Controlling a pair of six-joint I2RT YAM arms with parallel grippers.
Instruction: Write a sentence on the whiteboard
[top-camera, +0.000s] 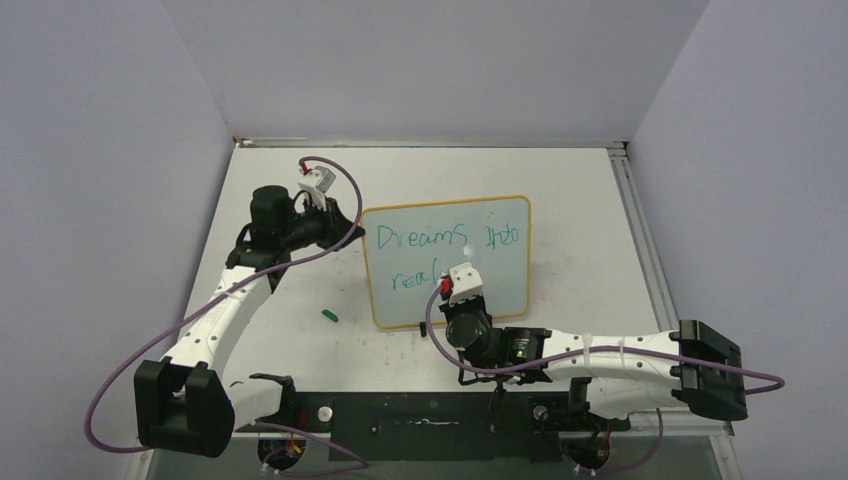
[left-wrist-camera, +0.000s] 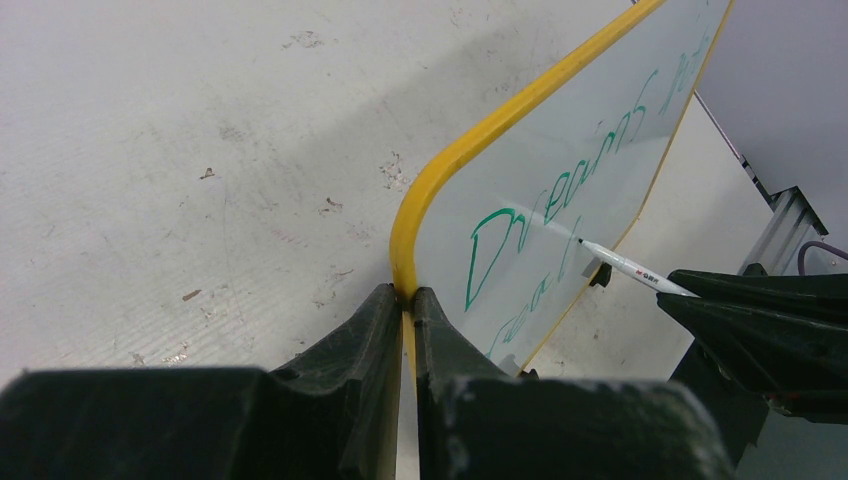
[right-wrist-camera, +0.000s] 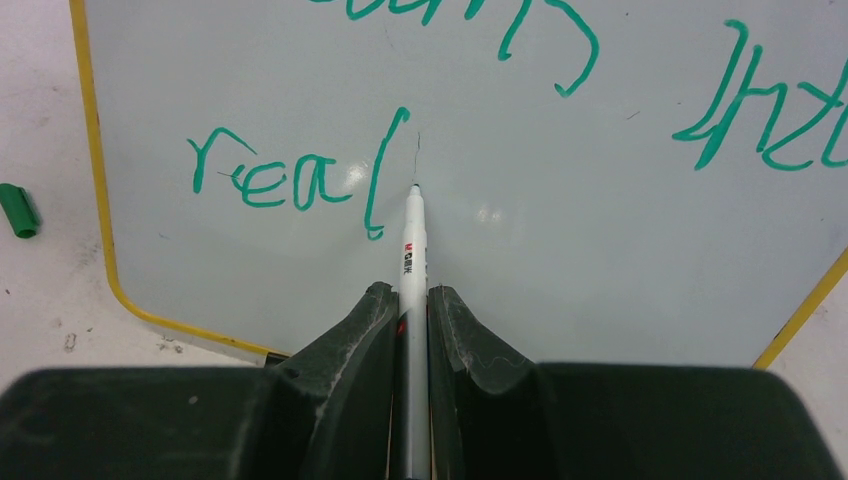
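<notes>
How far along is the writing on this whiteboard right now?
Done: the sentence shows "Dreams into" on top and "real" below on the whiteboard. In hand: the right gripper, shut on the marker, holds its tip just right of the "l"; the left gripper clamps the whiteboard's edge. Left: the second line's word looks unfinished, and the green cap lies loose beside the board.

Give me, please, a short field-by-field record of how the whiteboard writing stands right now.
whiteboard: white, yellow frame, on the table
left gripper: shut on the whiteboard's left edge
right gripper: shut on a white marker
marker tip: at the board, just right of the last letter
sentence: green, "Dreams into" above, "real" below; looks unfinished
loose item: green cap on the table, left of the board
</notes>
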